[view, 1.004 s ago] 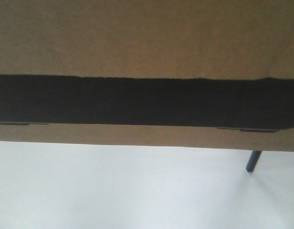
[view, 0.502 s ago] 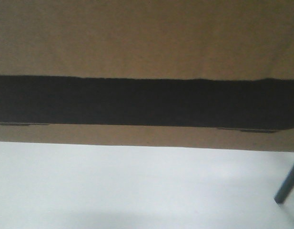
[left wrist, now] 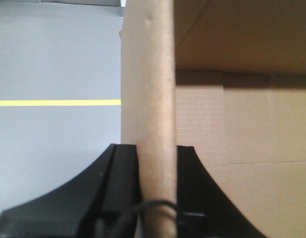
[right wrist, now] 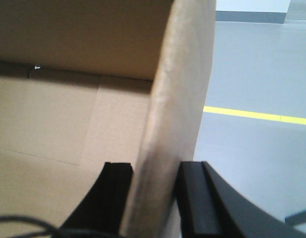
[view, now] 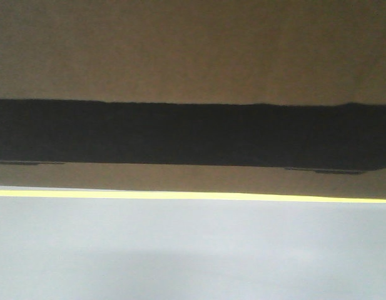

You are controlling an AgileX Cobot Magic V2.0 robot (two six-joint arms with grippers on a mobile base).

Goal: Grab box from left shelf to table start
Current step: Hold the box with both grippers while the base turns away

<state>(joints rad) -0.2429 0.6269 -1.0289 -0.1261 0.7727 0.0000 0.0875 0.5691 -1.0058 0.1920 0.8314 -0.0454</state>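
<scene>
Our left gripper [left wrist: 155,151] is pinching a side wall of the box [left wrist: 252,124], one black finger outside and one inside, with the cardboard edge running from 6 to 12 o'clock between them. Our right gripper [right wrist: 155,166] pinches the opposite wall the same way. The box's open inside lies toward 3 o'clock of the left grip and toward 9 o'clock of the right. Past the walls we see grey floor [left wrist: 53,49] with a yellow line [left wrist: 56,102], at 9 o'clock for the left wrist and 3 o'clock for the right. From the front, the box fills everything up to 12 o'clock, a black band [view: 193,131] crossing its face, with floor toward 6 o'clock. Neither shelf nor table shows. We judge the box is in carry, hung between both arms over the floor. Next we need firm pinches, a level box, and the table beneath it before lowering.
</scene>
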